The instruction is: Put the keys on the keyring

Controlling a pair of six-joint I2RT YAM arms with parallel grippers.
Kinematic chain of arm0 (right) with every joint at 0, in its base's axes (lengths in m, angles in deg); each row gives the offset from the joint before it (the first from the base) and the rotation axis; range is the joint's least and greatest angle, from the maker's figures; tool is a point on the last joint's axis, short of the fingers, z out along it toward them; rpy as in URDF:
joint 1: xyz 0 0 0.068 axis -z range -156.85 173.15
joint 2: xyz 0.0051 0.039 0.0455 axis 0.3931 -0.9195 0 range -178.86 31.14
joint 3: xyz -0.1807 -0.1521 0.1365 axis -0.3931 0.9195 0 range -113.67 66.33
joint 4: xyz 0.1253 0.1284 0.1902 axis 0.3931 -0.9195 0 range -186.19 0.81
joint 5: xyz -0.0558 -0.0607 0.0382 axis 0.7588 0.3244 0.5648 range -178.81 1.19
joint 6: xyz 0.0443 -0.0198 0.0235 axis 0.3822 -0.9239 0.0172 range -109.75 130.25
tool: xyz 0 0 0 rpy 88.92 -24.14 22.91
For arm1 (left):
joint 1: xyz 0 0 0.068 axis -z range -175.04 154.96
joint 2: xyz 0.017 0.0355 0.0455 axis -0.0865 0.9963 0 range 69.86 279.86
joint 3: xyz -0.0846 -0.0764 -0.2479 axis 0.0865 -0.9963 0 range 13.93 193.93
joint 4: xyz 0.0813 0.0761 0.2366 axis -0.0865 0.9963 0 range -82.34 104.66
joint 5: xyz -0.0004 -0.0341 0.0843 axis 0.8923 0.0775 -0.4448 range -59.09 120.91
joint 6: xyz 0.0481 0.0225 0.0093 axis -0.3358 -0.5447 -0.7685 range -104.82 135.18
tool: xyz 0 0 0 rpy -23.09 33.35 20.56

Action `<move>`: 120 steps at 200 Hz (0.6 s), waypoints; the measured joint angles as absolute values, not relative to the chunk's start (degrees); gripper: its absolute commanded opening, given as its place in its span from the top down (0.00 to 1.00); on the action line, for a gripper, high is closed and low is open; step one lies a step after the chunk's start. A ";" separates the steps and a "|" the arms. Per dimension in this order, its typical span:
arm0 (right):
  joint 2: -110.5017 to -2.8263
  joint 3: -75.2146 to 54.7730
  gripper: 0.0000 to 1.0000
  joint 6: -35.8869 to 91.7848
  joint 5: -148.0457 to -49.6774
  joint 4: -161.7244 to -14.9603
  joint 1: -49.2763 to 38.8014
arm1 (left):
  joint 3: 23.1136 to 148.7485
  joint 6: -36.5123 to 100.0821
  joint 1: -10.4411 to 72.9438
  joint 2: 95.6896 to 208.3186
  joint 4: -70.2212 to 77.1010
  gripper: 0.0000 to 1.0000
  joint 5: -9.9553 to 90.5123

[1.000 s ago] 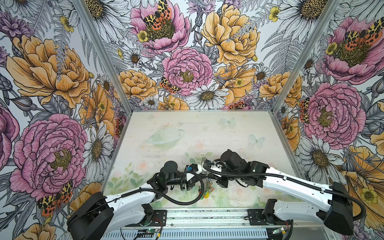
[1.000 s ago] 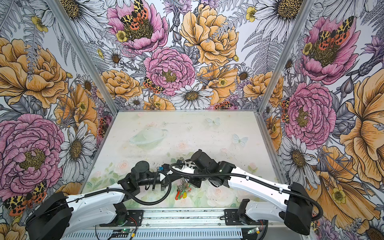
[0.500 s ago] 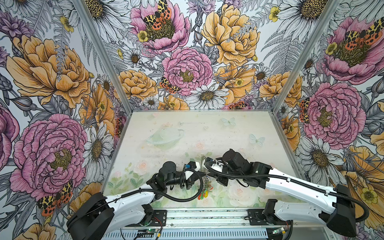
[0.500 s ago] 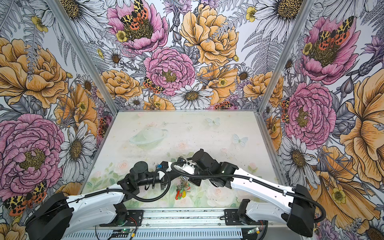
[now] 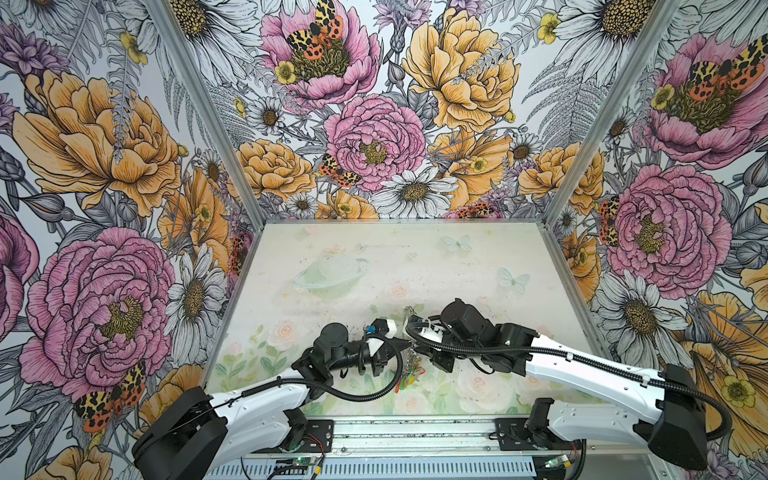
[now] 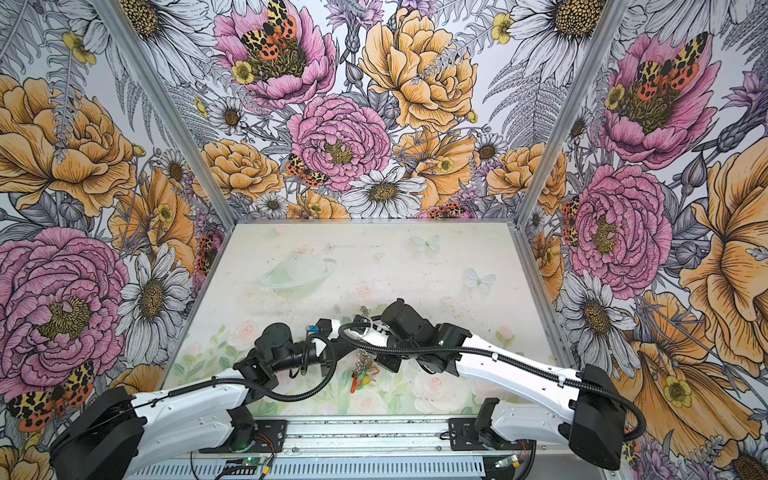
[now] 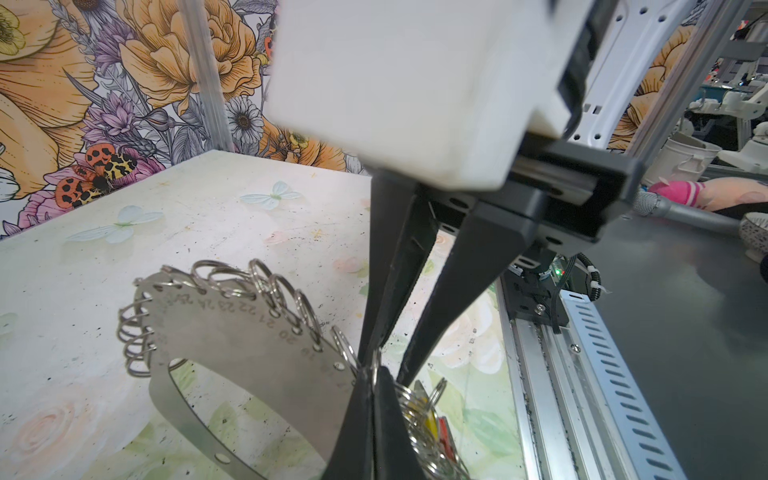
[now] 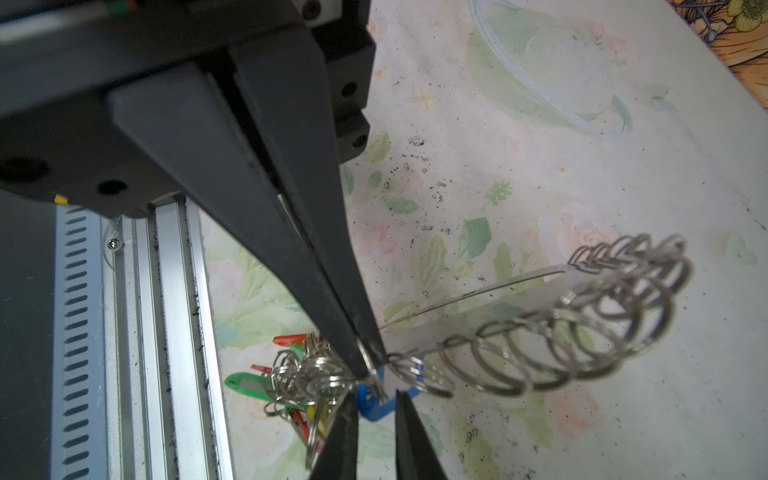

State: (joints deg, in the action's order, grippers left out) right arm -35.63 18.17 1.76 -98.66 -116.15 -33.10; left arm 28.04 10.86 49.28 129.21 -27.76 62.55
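Two cameras up high look down from the front at the whole table [image 5: 415,257]. Each wrist camera sits very close; both see the keyring [image 7: 249,332].

The keyring [image 7: 249,332] stands on edge over the front middle of the bench [image 5: 374,257]. It is between the left gripper [image 8: 370,357], in from the left with its jaws closed on the ring-lined rim, and the right gripper [image 7: 386,365], in from the right with its jaws slightly apart just beside that spot. The keys [image 8: 374,409] sit below the meeting tips, and a bunch of tagged keys [image 8: 299,382] lies just in front, toward the rail [image 5: 415,432] at the bench's front.
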 measured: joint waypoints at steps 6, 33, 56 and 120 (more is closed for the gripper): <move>-35.76 18.17 0.82 1.78 -98.66 -115.96 -33.10 | 28.06 10.88 49.28 129.24 -27.89 1.00 62.65; -36.11 18.17 0.81 1.82 -98.44 -115.39 -33.10 | 28.04 11.23 49.01 129.50 -28.20 1.00 63.09; -36.11 18.17 0.81 1.87 -97.56 -115.02 -33.10 | 27.73 11.47 49.01 129.50 -28.39 1.00 63.09; -35.65 18.28 0.78 3.31 -96.60 -113.42 -33.17 | 27.41 11.95 48.97 129.50 -28.96 1.00 63.07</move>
